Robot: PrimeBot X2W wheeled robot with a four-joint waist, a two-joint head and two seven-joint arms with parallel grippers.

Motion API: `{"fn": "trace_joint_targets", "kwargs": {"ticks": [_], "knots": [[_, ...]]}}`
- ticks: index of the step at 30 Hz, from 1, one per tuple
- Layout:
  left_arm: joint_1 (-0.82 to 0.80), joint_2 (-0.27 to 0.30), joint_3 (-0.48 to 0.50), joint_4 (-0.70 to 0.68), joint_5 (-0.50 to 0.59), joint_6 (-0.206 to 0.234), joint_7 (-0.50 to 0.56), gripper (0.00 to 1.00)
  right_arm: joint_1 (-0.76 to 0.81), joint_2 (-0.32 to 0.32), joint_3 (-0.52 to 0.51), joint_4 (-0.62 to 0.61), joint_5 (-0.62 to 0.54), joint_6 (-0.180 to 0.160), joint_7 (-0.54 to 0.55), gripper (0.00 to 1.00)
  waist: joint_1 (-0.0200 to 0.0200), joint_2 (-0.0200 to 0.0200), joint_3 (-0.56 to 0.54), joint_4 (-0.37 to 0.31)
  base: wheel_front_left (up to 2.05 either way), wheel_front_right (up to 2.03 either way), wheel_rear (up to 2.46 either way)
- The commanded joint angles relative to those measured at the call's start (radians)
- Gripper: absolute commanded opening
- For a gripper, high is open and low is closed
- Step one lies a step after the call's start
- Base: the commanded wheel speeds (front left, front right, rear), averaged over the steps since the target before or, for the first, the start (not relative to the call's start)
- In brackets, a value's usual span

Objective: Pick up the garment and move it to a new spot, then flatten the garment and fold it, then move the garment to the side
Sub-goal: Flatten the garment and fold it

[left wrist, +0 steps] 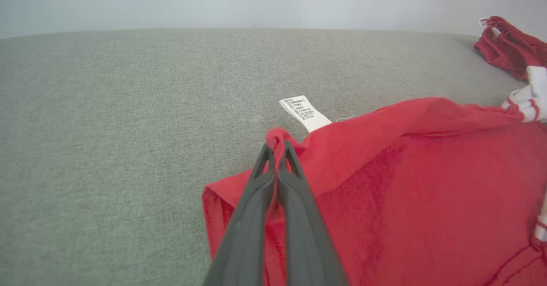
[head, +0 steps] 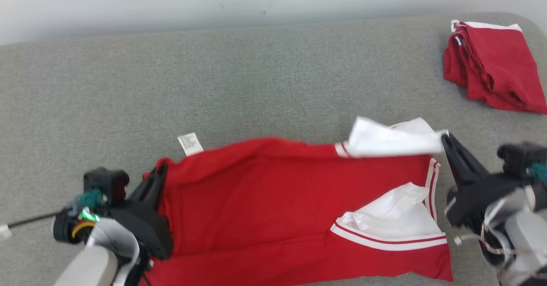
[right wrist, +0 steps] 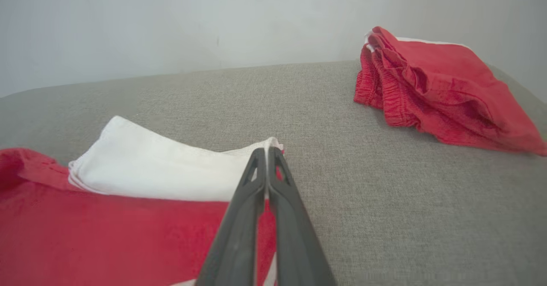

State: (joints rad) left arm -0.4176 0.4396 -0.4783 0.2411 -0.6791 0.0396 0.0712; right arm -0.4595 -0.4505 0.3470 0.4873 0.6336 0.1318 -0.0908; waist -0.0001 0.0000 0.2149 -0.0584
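left tool (left wrist: 277,149) and right tool (right wrist: 267,153) are both pinching the far edge of the garment (head: 277,200); i'm judging folding underway, side move pending.

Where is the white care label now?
In the head view, the care label lies left of centre on the grey surface, sticking out from the far edge of the red garment, beyond the left gripper.

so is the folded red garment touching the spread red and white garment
No, a strip of bare grey fabric surface lies between the folded red garment and the spread red and white garment.
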Motion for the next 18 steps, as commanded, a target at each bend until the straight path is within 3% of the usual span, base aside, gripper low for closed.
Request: {"fn": "trace_joint_targets", "kwargs": {"ticks": [1,9,18], "knots": [[0.044,-0.010,0.001,-0.021,-0.006,0.015,-0.021,0.00,0.073,0.014,-0.041,-0.053,-0.020,-0.002,0.021,0.00,0.0001,0.0000,-0.007,0.005,0.00,0.00,0.00],[0.116,-0.025,-0.001,-0.034,-0.004,0.038,-0.074,0.00,0.291,0.081,-0.214,-0.243,-0.067,-0.002,0.098,0.00,0.0001,0.0000,-0.011,0.026,0.00,0.00,0.00],[0.149,-0.031,-0.001,0.004,-0.007,0.029,-0.135,0.00,0.494,0.195,-0.380,-0.480,-0.127,-0.002,0.209,0.00,0.0001,0.0000,-0.016,0.036,0.00,0.00,0.00]]}}
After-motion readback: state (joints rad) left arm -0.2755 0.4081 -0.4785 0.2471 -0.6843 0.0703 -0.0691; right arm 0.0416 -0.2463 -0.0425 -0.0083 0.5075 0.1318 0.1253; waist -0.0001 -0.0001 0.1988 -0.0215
